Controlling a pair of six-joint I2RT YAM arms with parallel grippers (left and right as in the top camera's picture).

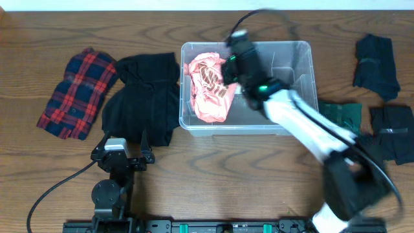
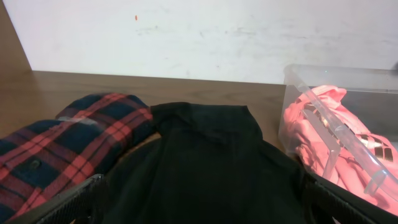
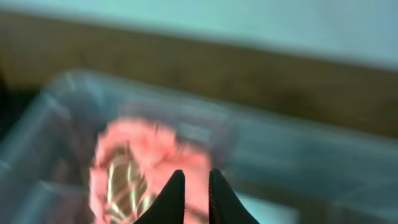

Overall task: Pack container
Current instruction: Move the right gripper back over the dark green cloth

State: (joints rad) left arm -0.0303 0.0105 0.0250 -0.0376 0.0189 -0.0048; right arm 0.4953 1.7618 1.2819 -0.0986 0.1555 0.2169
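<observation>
Nearest you, your left gripper (image 1: 123,147) is waiting low over the wooden table (image 1: 39,175) with its jaws spread wide and nothing between them, pointing at the black garment (image 1: 145,97), which is lying just beyond it. The red plaid shirt (image 1: 79,92) is lying beside that garment on the left. Farther on, mid-table, the container (image 1: 301,55) is standing upright with the black garment touching its left wall. A crumpled pink garment (image 1: 208,90) is sitting in its left half, and the right half is showing bare. Your right gripper (image 1: 231,61) is hovering over that pink cloth, jaws parted by only a narrow slit and apparently pinching nothing, though the wrist view is blurring. Three dark cloths (image 1: 376,57) are lying to the right. The drop-off is seemingly finishing. Next you are likely lifting clear and fetching another garment, which calls for widening those jaws first.
</observation>
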